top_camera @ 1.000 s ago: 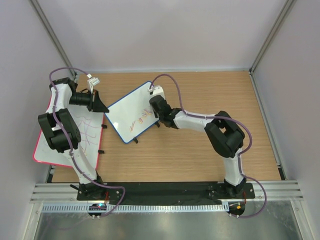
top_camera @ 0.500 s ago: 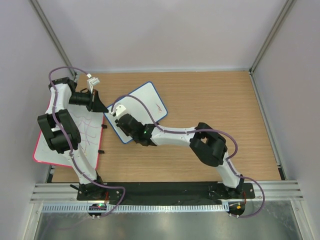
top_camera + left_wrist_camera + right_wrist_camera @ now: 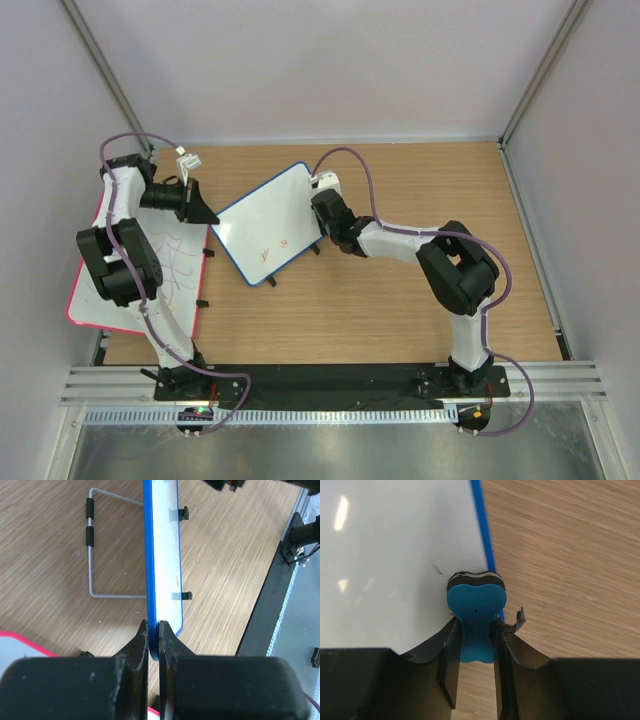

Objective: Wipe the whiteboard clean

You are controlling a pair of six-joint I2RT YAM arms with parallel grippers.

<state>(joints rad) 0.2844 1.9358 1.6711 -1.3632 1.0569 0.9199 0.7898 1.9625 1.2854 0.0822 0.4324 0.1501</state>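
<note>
step: mid-wipe | whiteboard (image 3: 262, 222) stood tilted on tabletop (image 3: 420, 180), left gripper (image 3: 154, 626) clamped on its edge | right gripper (image 3: 475, 623) grasped eraser (image 3: 475, 597) at right rim | next: sweep onto red marks (image 3: 268, 250)

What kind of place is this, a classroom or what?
Probably a robot lab test cell: two arms bolted at the edge of a wooden table, plain panels walling it in, an eraser gripped at a small whiteboard.
</note>
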